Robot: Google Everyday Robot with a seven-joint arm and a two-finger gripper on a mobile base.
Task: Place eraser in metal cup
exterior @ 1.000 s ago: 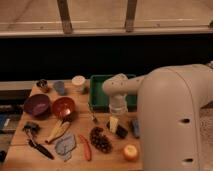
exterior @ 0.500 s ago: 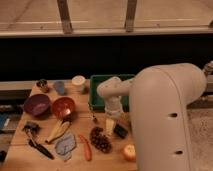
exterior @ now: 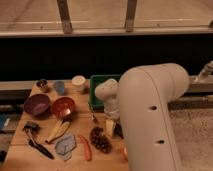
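Note:
The metal cup point(exterior: 42, 85) stands at the table's far left corner, small and dark, left of a blue-grey cup point(exterior: 60, 87) and a white cup point(exterior: 78, 82). A small dark block that may be the eraser point(exterior: 118, 130) lies at the edge of my arm, right of the grapes, and is mostly hidden. My gripper point(exterior: 109, 122) hangs below the wrist, pointing down at the table in front of the green tray, right beside that dark block. My large white arm point(exterior: 150, 115) covers the table's right side.
A green tray point(exterior: 100, 82) sits behind the wrist. A purple bowl point(exterior: 36, 104) and a red bowl point(exterior: 63, 106) stand on the left. In front lie a banana point(exterior: 59, 130), grapes point(exterior: 100, 140), a red chili point(exterior: 86, 148), a grey-blue piece point(exterior: 65, 145) and a black brush point(exterior: 36, 140).
My arm has swung left and down, covering more of the table's right side. The gripper has shifted slightly left over the spot in front of the tray.

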